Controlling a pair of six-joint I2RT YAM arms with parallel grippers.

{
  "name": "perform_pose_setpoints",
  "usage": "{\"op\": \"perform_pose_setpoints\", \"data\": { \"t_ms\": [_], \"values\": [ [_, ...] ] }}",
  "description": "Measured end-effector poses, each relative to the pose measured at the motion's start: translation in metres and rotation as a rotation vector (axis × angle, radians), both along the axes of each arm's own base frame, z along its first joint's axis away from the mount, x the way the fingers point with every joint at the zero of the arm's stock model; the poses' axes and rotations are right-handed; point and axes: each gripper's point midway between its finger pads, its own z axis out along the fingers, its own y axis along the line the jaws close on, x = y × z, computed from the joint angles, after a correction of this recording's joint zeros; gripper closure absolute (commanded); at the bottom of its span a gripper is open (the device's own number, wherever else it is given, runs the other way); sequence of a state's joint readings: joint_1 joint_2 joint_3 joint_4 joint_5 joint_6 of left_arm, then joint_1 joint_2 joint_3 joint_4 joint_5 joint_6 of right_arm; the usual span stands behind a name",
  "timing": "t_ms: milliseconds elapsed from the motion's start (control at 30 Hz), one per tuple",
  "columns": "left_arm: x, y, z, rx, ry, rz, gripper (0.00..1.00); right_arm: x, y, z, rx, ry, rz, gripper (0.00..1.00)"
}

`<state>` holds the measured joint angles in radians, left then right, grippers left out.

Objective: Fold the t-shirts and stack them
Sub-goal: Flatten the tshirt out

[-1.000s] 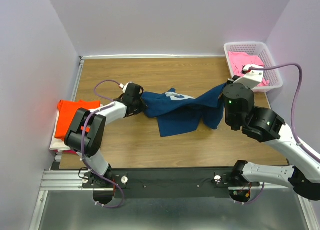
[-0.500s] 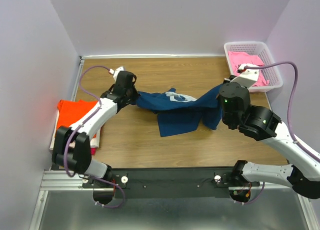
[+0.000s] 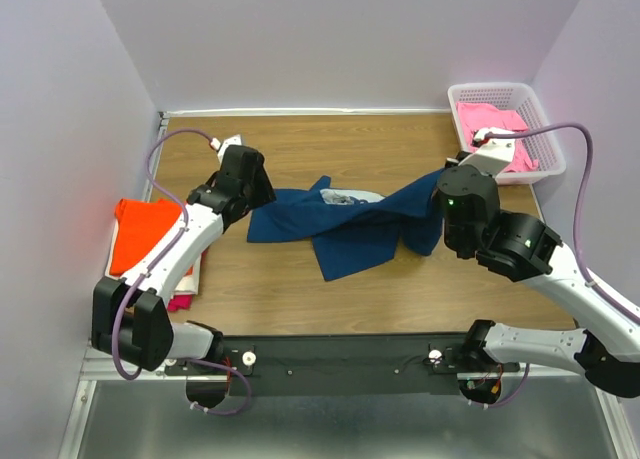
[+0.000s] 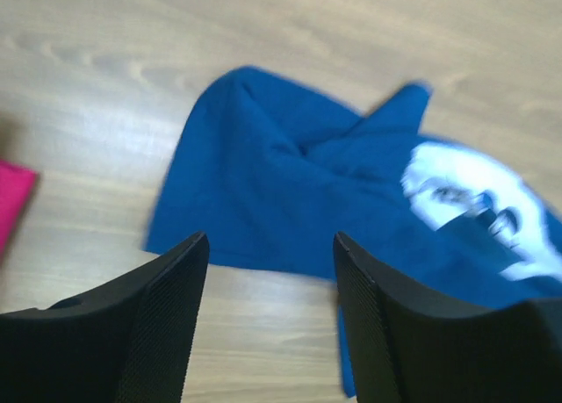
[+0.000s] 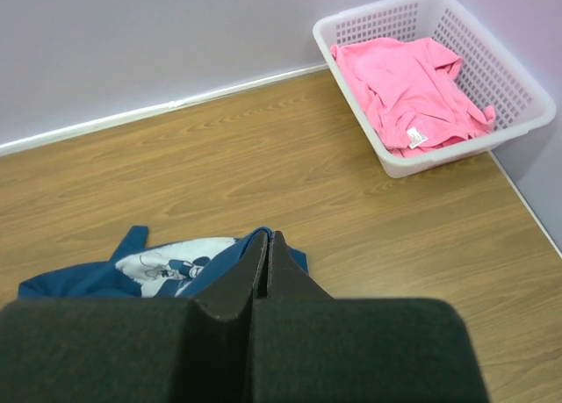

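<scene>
The navy t-shirt (image 3: 345, 234) lies rumpled mid-bench (image 3: 300, 149), its right end lifted and pinched in the closed right hand (image 5: 266, 236), and that arm blocks the corner from above. The left hand (image 4: 270, 245) hangs open over the shirt's left edge, gripping nothing. An orange t-shirt (image 3: 140, 234) tops the pile at the left edge, and a pink t-shirt (image 5: 399, 78) sits in the white basket (image 5: 527, 96) in the far right corner.

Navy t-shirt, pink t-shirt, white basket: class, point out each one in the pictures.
navy t-shirt (image 3: 352, 243), top view, its flat lower panel.
pink t-shirt (image 5: 399, 78), right wrist view, middle of the crumpled cloth.
white basket (image 5: 474, 145), right wrist view, its near lattice wall.
</scene>
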<state>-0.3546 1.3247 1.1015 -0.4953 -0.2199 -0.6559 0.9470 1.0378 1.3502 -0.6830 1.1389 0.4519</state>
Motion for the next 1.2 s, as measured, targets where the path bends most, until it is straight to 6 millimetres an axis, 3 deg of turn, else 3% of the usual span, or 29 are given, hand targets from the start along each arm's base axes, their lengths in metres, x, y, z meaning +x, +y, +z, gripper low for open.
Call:
{"op": "perform_pose_setpoints", "data": {
  "t_ms": [100, 267, 367, 433, 967, 1200],
  "values": [
    [-0.016, 0.002, -0.033, 0.007, 0.084, -0.008, 0.28, 0.001, 0.003, -0.006, -0.014, 0.014, 0.006, 1.0],
    [-0.039, 0.008, -0.072, 0.007, 0.173, 0.018, 0.28, 0.004, 0.008, -0.012, -0.03, 0.029, 0.013, 0.99],
    [-0.052, 0.016, -0.094, 0.006, 0.223, 0.048, 0.39, 0.005, 0.011, -0.015, -0.033, 0.035, 0.02, 1.0],
    [-0.057, 0.022, -0.106, 0.003, 0.248, 0.076, 0.4, 0.006, 0.013, -0.017, -0.035, 0.041, 0.026, 1.0],
    [-0.047, 0.036, -0.155, 0.059, 0.327, 0.193, 0.4, 0.011, 0.03, -0.041, -0.046, 0.098, 0.076, 1.0],
    [-0.037, 0.04, -0.16, 0.088, 0.316, 0.222, 0.43, 0.01, 0.031, -0.048, -0.054, 0.112, 0.088, 0.99]
  ]
}}
